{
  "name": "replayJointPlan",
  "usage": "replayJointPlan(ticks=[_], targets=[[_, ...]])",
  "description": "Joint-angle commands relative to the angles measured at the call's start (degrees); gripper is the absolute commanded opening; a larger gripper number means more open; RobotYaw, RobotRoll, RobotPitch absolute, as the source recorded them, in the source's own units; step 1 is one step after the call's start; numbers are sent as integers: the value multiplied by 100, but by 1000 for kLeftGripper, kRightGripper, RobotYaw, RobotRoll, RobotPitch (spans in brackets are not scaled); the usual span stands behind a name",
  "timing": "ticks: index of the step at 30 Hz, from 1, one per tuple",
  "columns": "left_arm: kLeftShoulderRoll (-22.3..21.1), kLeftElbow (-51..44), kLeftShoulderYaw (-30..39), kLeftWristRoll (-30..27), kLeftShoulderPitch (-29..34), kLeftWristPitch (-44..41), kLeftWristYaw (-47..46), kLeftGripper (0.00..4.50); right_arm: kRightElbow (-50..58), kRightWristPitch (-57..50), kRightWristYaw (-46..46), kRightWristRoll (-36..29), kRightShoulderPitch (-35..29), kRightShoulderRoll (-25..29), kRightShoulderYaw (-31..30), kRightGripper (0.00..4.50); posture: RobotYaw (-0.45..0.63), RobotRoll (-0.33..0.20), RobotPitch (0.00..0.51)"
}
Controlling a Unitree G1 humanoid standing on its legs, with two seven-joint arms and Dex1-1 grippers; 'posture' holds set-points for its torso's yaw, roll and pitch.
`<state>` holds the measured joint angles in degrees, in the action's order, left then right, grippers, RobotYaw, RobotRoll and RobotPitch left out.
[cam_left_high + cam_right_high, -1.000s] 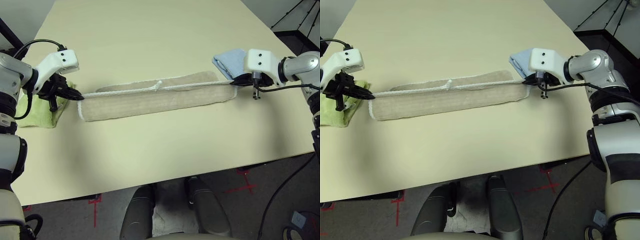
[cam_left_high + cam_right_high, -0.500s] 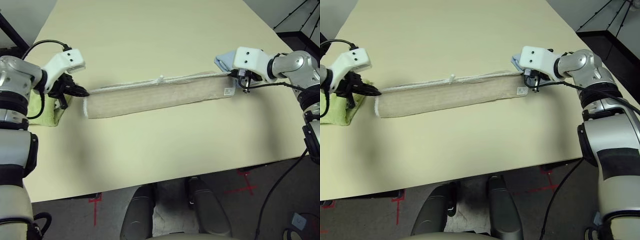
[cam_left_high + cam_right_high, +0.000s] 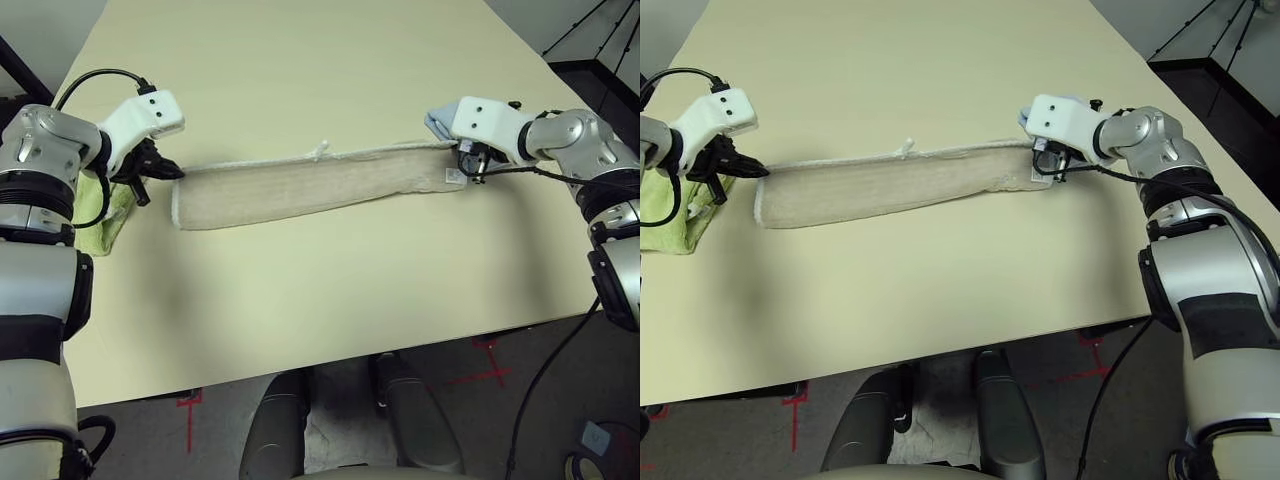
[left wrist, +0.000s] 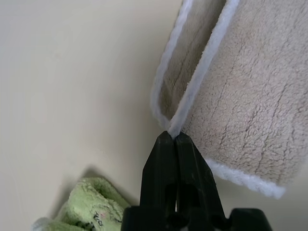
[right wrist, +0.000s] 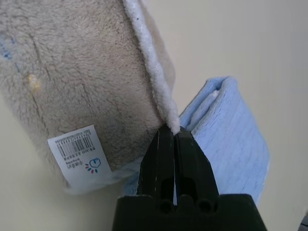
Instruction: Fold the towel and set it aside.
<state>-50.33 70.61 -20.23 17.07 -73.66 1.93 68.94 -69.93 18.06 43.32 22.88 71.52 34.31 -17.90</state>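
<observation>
Here, a barcode tag (image 5: 78,153) on the towel (image 3: 310,186), both grippers' jaws clamped on its white edging.

From the head I look forward and down with two eyes at one table (image 3: 330,300); both share the towel (image 3: 310,185) stretched nine to three o'clock. My wrist cameras sit close along the left gripper (image 4: 172,137) and right gripper (image 5: 171,130), each facing one towel end.
</observation>
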Motion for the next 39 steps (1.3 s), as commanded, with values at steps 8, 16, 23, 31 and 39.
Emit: replayJointPlan(ticks=[8,16,23,31,39], targets=[[-8,213,47,306,-1,116,-280,23,-146,-29,-163,164,31,-20,-35,0,-16,0,223],[84,180,440,26,-86,117,-472,2042,19,221,-47,-426,-29,-146,482,2141,-20,0,214],[109,-111,1094,-442,-66,208,-464,4453,267,497,170,-1415,-180,-227,1364,4494,-28,0,209],[434,-1937,2294,-2388,1117,-961,1483,4453,1484,-1638,1343,-3252,-806,-568,2525,4494,-19,0,213],[664,-3584,2681,-3361,2626,-1460,1639,4453,3738,-3736,521,-4154,-1903,-909,2930,4494,-32,0,216]])
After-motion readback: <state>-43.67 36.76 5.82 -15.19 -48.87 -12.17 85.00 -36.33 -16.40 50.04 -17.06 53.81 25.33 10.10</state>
